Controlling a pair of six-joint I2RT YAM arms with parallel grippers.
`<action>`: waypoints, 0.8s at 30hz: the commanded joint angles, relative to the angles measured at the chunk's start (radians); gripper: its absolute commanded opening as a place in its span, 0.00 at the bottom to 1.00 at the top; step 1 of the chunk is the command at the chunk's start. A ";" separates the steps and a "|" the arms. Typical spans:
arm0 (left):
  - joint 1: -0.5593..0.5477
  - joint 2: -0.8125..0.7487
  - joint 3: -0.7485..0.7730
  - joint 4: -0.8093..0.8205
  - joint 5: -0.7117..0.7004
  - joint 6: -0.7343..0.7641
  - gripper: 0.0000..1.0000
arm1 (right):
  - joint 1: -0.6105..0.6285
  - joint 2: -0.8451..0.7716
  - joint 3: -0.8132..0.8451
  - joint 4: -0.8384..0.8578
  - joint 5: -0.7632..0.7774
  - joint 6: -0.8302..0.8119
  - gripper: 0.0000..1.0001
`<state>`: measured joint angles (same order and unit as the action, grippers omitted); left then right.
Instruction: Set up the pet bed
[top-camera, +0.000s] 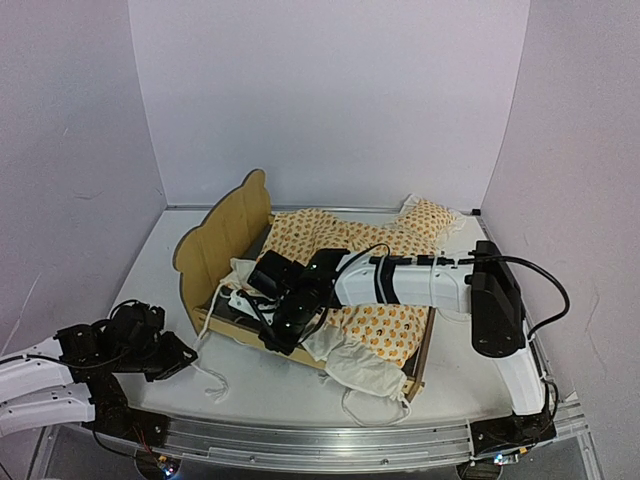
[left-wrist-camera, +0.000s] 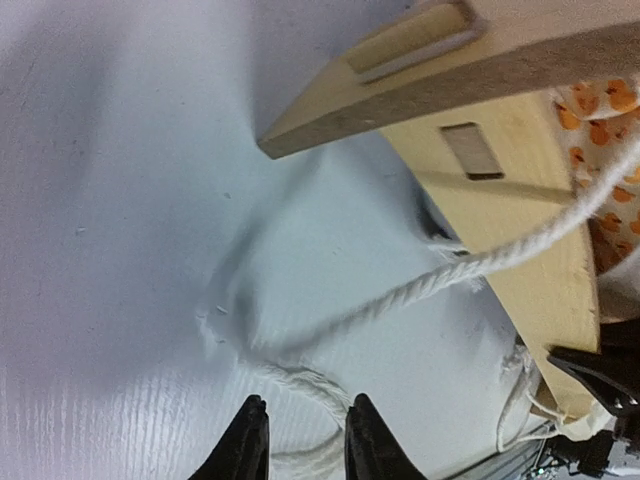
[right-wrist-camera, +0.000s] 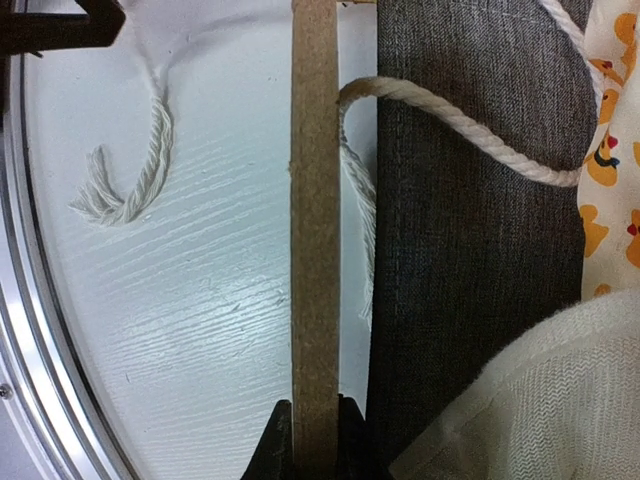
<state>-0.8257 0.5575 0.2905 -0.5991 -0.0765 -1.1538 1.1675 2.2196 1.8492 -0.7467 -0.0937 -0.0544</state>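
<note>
Left gripper (left-wrist-camera: 305, 435), 7 o'clock at near edge: my fingers narrowly apart over white cord (left-wrist-camera: 420, 290), gripping nothing. Right gripper (right-wrist-camera: 315, 445): clamped on pet bed (top-camera: 215, 240) side rail, table centre. Duck-print bedding (top-camera: 390, 325) heaped inside.

The right arm (top-camera: 420, 283) stretched leftward, right fingers (right-wrist-camera: 278, 448) pinched on the pet bed (right-wrist-camera: 315, 250) rail. The left arm (top-camera: 50, 380) crouched low, left fingers (left-wrist-camera: 250, 442) slightly parted.

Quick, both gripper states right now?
Left gripper: slightly open, tips over the cord.
Right gripper: shut on the bed rail.
</note>
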 joint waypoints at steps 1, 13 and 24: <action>-0.001 0.054 -0.035 0.238 -0.089 0.038 0.34 | -0.027 -0.108 0.008 0.064 -0.129 0.139 0.00; -0.043 -0.024 -0.256 0.858 0.016 0.355 0.41 | -0.077 -0.146 0.009 0.074 -0.229 0.225 0.00; -0.056 0.310 -0.409 1.458 -0.037 0.633 0.33 | -0.096 -0.164 0.013 0.081 -0.251 0.245 0.00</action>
<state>-0.8764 0.7341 0.0166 0.5915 -0.0834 -0.6392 1.0992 2.1654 1.8236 -0.7212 -0.2073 0.0196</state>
